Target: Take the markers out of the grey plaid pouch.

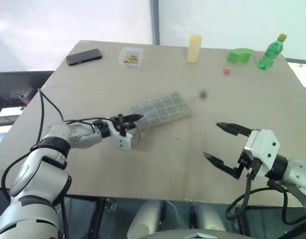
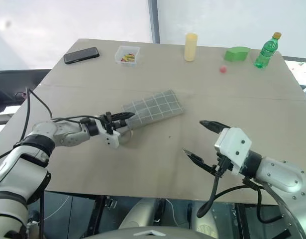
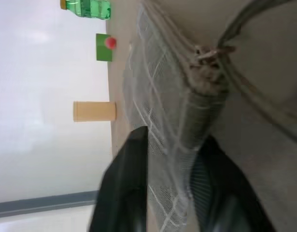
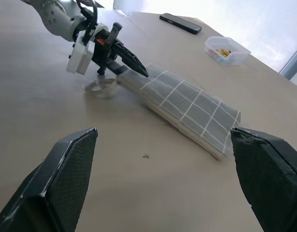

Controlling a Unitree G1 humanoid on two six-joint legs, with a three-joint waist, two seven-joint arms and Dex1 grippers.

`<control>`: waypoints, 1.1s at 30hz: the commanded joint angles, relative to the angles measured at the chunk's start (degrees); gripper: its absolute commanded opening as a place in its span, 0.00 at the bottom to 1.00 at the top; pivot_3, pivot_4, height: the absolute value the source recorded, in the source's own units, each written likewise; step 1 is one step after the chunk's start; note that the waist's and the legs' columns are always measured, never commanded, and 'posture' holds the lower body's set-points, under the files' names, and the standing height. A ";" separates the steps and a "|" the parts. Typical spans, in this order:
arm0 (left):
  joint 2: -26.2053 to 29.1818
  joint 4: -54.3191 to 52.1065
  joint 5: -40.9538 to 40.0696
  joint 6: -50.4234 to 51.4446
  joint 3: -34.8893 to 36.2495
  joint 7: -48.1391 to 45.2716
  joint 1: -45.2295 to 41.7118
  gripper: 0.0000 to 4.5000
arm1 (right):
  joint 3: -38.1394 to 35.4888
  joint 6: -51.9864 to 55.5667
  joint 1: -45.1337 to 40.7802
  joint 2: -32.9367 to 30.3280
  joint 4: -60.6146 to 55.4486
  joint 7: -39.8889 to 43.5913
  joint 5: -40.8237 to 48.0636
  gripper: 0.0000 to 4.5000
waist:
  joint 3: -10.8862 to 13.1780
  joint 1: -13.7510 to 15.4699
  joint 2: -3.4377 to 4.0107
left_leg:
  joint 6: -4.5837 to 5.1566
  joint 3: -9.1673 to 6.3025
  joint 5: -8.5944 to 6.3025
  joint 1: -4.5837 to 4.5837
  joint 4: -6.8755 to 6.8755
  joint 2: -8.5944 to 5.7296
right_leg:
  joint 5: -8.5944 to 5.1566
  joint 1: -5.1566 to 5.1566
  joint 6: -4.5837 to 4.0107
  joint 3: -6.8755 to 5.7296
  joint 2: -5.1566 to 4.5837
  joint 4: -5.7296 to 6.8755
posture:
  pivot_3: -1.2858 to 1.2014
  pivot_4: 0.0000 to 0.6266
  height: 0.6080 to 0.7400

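We see our left gripper [image 1: 134,119] pressed together on the near end of the grey plaid pouch [image 1: 160,110]; the left wrist view shows its two black fingers [image 3: 126,183] pinching the rolled fabric edge from either side, with the zipper pull just past them. Our right gripper [image 1: 223,143] hangs above the table [image 1: 93,84], well apart from the pouch and to its right, its two fingers spread wide and holding nothing.

The pouch lies flat near the middle of the table, slanting away from the left gripper. We cannot tell whether the markers are inside; none shows on the tabletop around it.

Counting outward from the pouch: one black phone [image 1: 83,57] lies beyond it to the left, one small clear box [image 1: 131,57] with coloured bits inside sits beyond it, one pale yellow cylinder [image 1: 194,48] stands beyond it to the right. Further right of the pouch are one small red ball [image 1: 227,70], one green block [image 1: 240,55] and one green bottle [image 1: 270,51].
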 commanded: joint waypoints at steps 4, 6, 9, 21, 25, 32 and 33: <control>-2.94 2.34 -15.44 -3.41 4.71 -11.68 -1.58 0.02 | 0.59 15.03 -5.00 1.95 -3.53 -11.14 3.59 1.00 | 0.02 -0.01 -0.04 | -0.02 0.00 -0.01 -0.05 0.04 0.00 | 0.01 -0.02 -0.01 0.01 -0.02 0.00 | 0.52 0.24 1.00; -5.19 2.86 -24.39 -1.43 8.05 -18.96 -2.49 0.02 | 0.35 20.14 -9.70 4.51 -2.74 -14.19 8.28 1.00 | 0.04 -0.14 -0.07 | -0.01 0.00 -0.01 -0.09 0.04 0.00 | 0.01 -0.06 -0.02 0.01 -0.03 -0.02 | 0.52 0.24 1.00; -9.11 0.72 -38.30 7.41 13.94 -32.54 -3.47 0.02 | -0.06 28.28 -17.11 11.19 0.86 -20.58 15.82 1.00 | 0.06 -0.56 -0.14 | 0.03 -0.01 0.02 -0.15 0.04 0.01 | 0.01 -0.11 -0.03 0.02 -0.02 -0.02 | 0.52 0.24 1.00; -16.47 -17.20 -57.84 29.24 23.17 -55.42 1.07 0.00 | 2.64 36.77 -37.32 32.25 22.11 -32.61 26.83 0.87 | 0.06 -3.27 -0.17 | 0.08 0.03 0.01 -0.19 -0.04 -0.03 | 0.02 -0.30 -0.05 0.13 0.01 0.01 | 0.52 0.24 1.00; -16.36 -23.13 -59.36 32.93 24.38 -58.07 4.16 0.00 | 3.62 33.96 -39.65 34.90 26.18 -32.82 24.46 0.70 | 0.07 -3.30 -0.15 | 0.08 0.08 0.01 -0.19 -0.04 -0.03 | 0.02 -0.35 -0.05 0.17 0.03 0.05 | 0.52 0.24 1.00; -16.82 -29.39 -59.99 37.38 25.67 -59.63 7.07 0.00 | 8.37 29.74 -43.08 37.38 31.76 -30.32 19.23 0.70 | 0.07 -3.21 -0.14 | 0.08 0.09 0.01 -0.18 -0.04 -0.03 | 0.03 -0.38 -0.05 0.18 0.05 0.07 | 0.52 0.24 1.00; -16.95 -30.02 -59.92 37.79 25.76 -59.63 7.30 0.00 | 9.02 29.14 -43.33 37.54 32.55 -29.77 18.47 0.70 | 0.07 -3.22 -0.14 | 0.07 0.09 0.01 -0.18 -0.03 -0.03 | 0.03 -0.39 -0.05 0.19 0.05 0.07 | 0.52 0.24 1.00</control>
